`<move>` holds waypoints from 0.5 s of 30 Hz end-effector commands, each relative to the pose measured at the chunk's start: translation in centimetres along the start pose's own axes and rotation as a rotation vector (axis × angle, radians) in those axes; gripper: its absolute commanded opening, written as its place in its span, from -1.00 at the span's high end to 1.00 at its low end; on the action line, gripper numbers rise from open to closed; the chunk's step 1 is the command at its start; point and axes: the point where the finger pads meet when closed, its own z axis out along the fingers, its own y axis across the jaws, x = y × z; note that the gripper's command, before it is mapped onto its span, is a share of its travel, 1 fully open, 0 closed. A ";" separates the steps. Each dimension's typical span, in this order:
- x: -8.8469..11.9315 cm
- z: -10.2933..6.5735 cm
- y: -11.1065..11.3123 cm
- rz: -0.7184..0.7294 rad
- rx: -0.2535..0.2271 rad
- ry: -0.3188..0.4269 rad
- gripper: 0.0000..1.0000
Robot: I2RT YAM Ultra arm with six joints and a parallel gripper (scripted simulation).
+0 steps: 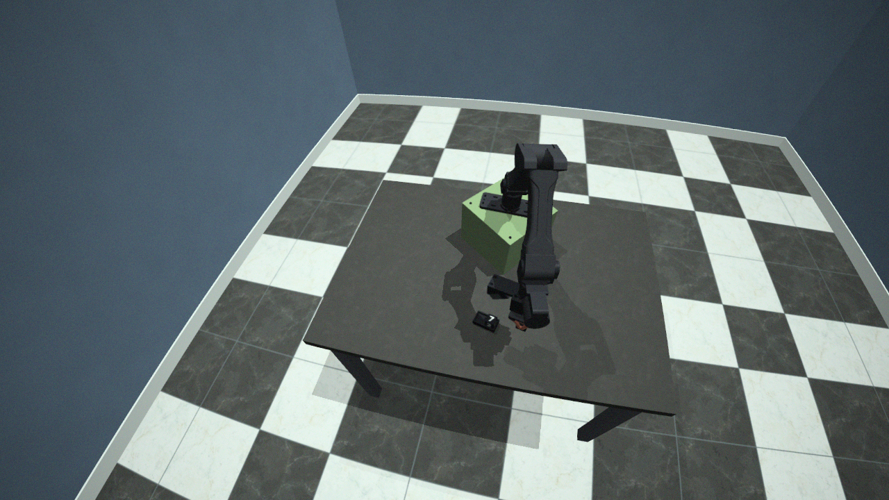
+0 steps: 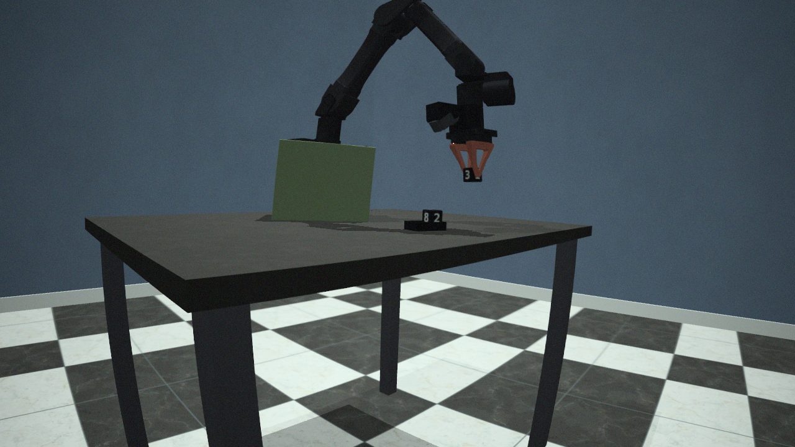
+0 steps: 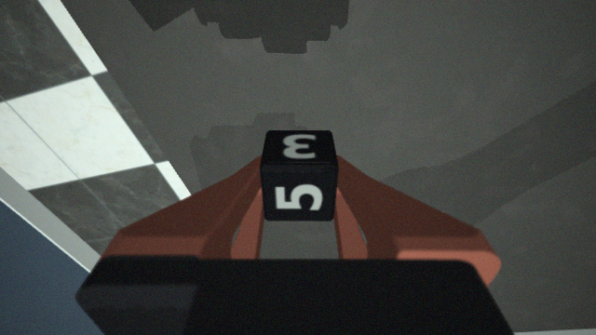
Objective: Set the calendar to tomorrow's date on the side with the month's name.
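My gripper (image 2: 471,176) is shut on a black number cube (image 2: 471,174) and holds it well above the table, right of the tray. In the wrist view the cube (image 3: 298,175) sits between the orange fingers, with a 5 facing the camera and a 3 on the face beyond it. In the exterior view the held cube shows a 3. The black tray (image 2: 425,225) lies flat on the table and holds the other cube (image 2: 431,216), which shows 8 and 2 to that camera. From above, the tray (image 1: 483,321) shows a 7 on top, with the gripper (image 1: 521,324) right of it.
The green base block (image 1: 506,226) of the arm stands behind the tray at mid-table; it also shows in the exterior view (image 2: 322,180). The table's front edge (image 1: 485,382) is a short way in front of the tray.
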 end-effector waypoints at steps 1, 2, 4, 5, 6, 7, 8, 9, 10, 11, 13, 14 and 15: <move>-0.5 -0.3 -0.9 0.002 0.036 -0.020 0.49; -0.5 -0.3 -0.9 0.002 0.036 -0.020 0.49; -0.5 -0.3 -0.9 0.002 0.036 -0.020 0.49; -0.5 -0.3 -0.9 0.002 0.036 -0.020 0.49; -0.5 -0.3 -0.9 0.002 0.036 -0.020 0.49; -0.5 -0.3 -0.9 0.002 0.036 -0.020 0.49; -0.5 -0.3 -0.9 0.002 0.036 -0.020 0.49; -0.6 -0.3 -0.9 0.002 0.036 -0.020 0.49; -1.1 -0.4 -0.8 0.002 0.036 -0.020 0.49; -2.2 -0.5 -0.6 0.002 0.036 -0.021 0.49; -5.8 -0.8 -0.3 0.003 0.036 -0.023 0.49; -7.9 -1.1 -0.3 0.003 0.036 -0.023 0.49; -7.9 -1.1 -0.3 0.003 0.036 -0.023 0.49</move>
